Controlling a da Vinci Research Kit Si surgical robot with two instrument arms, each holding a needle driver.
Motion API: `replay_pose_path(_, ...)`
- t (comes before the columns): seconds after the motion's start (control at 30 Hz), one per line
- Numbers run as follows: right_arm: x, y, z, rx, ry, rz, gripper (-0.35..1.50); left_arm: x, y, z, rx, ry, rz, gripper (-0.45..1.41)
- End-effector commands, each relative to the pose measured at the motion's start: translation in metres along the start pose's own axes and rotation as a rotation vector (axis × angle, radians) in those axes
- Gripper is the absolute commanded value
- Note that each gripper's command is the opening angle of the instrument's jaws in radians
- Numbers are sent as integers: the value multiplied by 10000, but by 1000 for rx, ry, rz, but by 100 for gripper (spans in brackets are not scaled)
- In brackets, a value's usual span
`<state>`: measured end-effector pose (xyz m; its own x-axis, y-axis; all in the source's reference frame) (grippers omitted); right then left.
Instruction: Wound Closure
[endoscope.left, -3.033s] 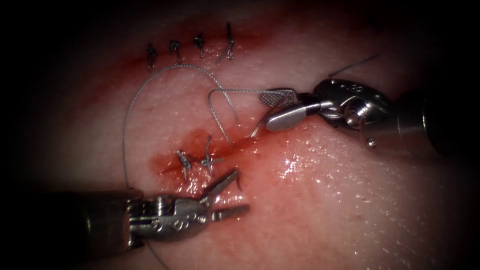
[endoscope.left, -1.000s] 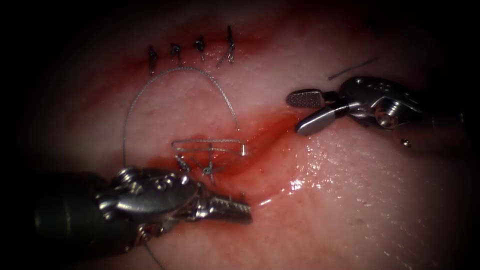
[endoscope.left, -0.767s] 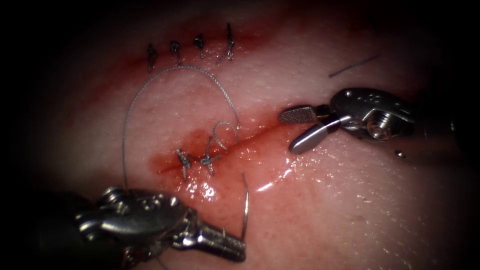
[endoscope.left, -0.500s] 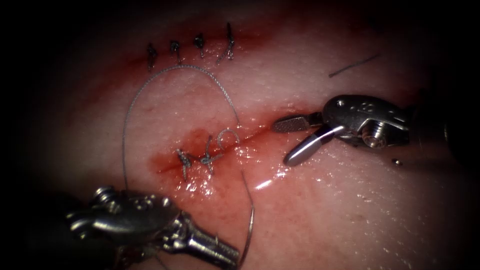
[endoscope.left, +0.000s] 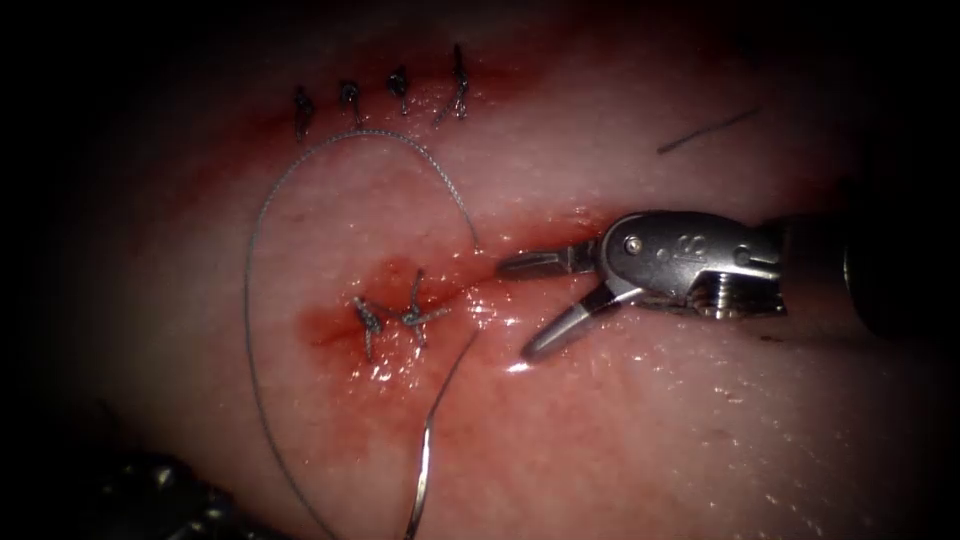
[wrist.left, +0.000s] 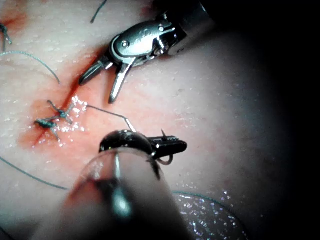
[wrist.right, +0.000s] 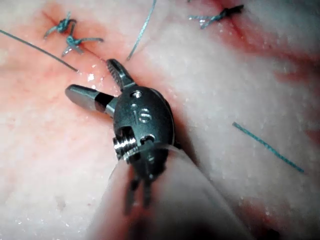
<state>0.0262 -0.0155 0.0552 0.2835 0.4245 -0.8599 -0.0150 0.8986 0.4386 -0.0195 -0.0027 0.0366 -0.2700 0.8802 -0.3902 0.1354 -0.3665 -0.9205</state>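
My left tool (wrist.left: 170, 146) is shut on the curved needle (wrist.left: 168, 160), which is out of the tissue; I cannot tell where along its curve it is held. In the endoscope view the needle (endoscope.left: 423, 475) hangs low, below the knotted stitches. Thread (endoscope.left: 455, 365) runs taut from it up to the cut (endoscope.left: 520, 258), beside two knotted stitches (endoscope.left: 412, 315). My right tool (endoscope.left: 515, 308) lies over the cut's right part with its jaws open, holding nothing. The same tool (wrist.right: 90, 77) is spread just above the wet tissue.
A long thread loop (endoscope.left: 247, 310) arcs across the tissue left of the cut. Several finished stitches (endoscope.left: 400, 88) line a second cut at the far side. A loose cut end of thread (endoscope.left: 705, 132) lies at the far right. Red fluid (endoscope.left: 330, 325) pools around the knots.
My left tool drew down and left with the needle, pulling thread through; the small loop beside the knots is gone. My right tool moved left along the cut, jaws still open.
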Motion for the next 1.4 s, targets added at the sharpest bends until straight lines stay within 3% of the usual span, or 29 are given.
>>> replay_pose_path(0.03,-3,-5,17,10,5,-3,120,-2,3,7,3,2,17,-45)
replay_pose_path(0.23,-16,-14,36,27,0,-36,115,11,39,5,50,28,75,-45)
replay_pose_path(0.53,-62,-20,50,73,-122,-17,103,14,67,13,121,70,147,-45)
replay_pose_path(0.6,-67,-19,46,77,-150,-17,88,16,72,12,145,79,162,-45)
replay_pose_path(0.67,-64,-17,39,68,-151,-15,69,16,75,10,152,82,164,-45)
replay_pose_path(1.03,-47,-24,24,69,-156,20,49,21,80,-7,225,118,197,-45)
replay_pose_path(1.07,-46,-26,24,74,-158,22,25,21,80,-7,234,121,200,-45)
replay_pose_path(1.3,-45,-27,34,74,-160,23,-7,22,85,-1,241,123,208,-45)
replay_pose_path(1.37,-46,-29,40,73,-160,22,-35,22,89,2,239,122,220,-45)
replay_pose_path(1.4,-46,-29,40,73,-160,22,-35,22,89,2,239,122,220,-45)
